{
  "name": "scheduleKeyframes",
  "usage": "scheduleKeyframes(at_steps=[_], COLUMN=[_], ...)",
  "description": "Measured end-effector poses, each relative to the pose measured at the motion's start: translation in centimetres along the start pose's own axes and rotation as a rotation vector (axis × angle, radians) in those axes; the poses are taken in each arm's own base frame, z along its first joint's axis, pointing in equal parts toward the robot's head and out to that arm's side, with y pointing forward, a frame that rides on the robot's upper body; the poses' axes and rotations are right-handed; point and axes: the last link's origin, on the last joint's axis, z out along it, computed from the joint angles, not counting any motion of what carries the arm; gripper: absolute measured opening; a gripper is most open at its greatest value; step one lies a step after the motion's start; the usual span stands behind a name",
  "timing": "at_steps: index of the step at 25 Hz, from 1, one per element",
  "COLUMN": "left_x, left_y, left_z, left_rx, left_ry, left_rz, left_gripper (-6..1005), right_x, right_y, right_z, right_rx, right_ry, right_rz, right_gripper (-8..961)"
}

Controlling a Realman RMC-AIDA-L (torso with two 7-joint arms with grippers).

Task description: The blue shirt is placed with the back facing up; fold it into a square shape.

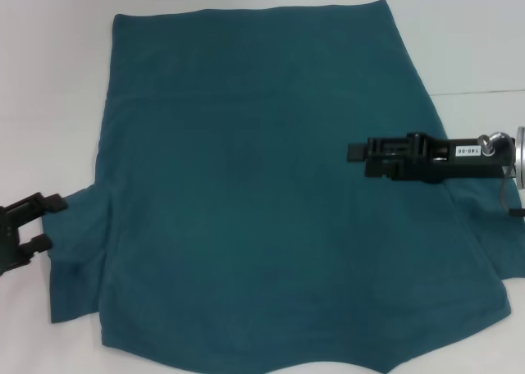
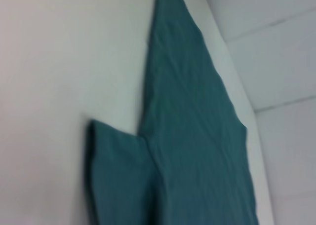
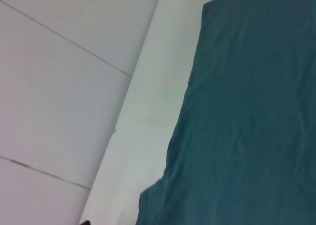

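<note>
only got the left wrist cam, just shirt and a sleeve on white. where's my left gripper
Observer: The left gripper hovers at the outer edge of the left sleeve of the blue shirt, jaws open.
Operator: and the right one
Observer: The right gripper reaches in from the right, over the shirt's right side.
Operator: any folds done yet
Observer: None visible; the shirt lies spread flat on the table, plain side up.

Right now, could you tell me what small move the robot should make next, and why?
Probably lower the left gripper to the left sleeve: its open fingers hover at that sleeve's edge, the blue shirt lies flat and unfolded, and the right gripper hovers over the shirt's right side.
</note>
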Motion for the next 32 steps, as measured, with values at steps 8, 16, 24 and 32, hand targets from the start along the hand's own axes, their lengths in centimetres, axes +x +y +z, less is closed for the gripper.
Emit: scheduleKeyframes(at_steps=[8, 16, 24, 32], left_x=[0.2, -0.3, -0.8, -1.2], left_y=[-1.7, -2.3, -2.8, -2.5], left_z=[-0.2, 0.1, 0.9, 1.7], left_rx=[0.077, 0.099, 0.126, 0.123], left_ry=[0.070, 0.060, 0.050, 0.025], left_rz=[-0.024, -0.026, -0.026, -0.008], left_gripper=[857, 856, 857, 847], right_x=[-0.5, -0.8, -0.9, -0.9], right_y=[0.1, 0.1, 0.1, 0.1], right_z=[0.0, -0.1, -0.3, -0.4], right_rx=[0.003, 0.001, 0.003, 0.000], right_ry=[-0.029, -0.042, -0.046, -0.043], right_rz=[0.011, 0.013, 0.011, 0.011], right_gripper=[714, 714, 715, 715])
